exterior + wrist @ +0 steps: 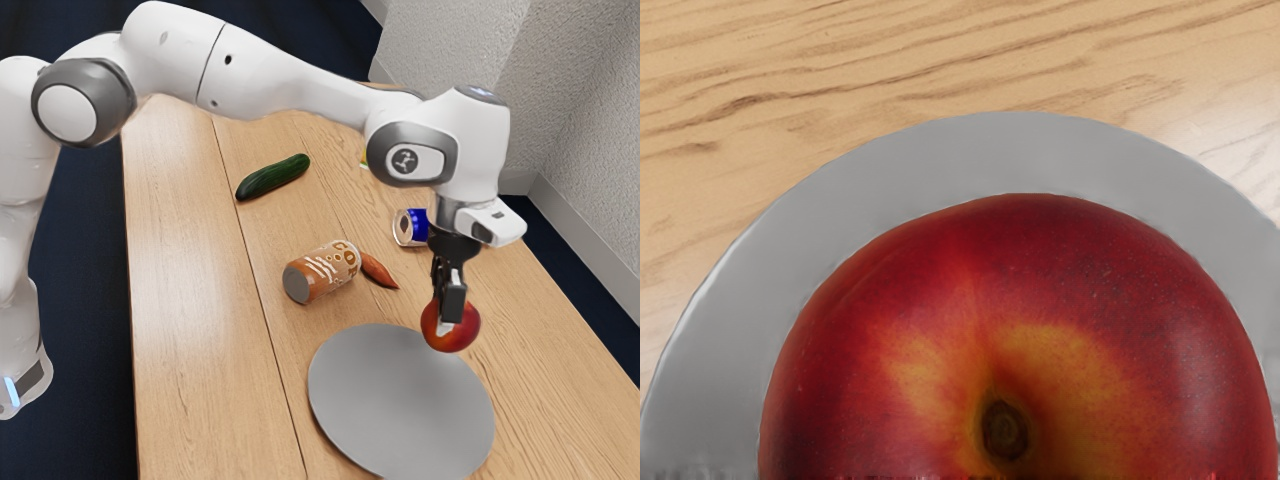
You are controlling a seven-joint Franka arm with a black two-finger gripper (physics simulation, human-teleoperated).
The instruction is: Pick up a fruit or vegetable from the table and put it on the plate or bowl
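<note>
So the hand [449,303] is clamped on the nectarine [451,330] from the top, holding it up off the bench [200,330] and over the grey plate [390,420] by the bench's near edge. Top grip leaves the underside free, I'd guess for setting it straight down.

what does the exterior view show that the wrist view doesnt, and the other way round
Exterior view: the arm, the gripper shut on the nectarine, plus a cucumber, a brown can lying on its side, what looks like a carrot beside it, and a small blue can.
Wrist view: the stem pit of the fruit and the yellow patch around it, seen from above.
Both: the nectarine, the grey plate beneath it, and the wooden table.
</note>
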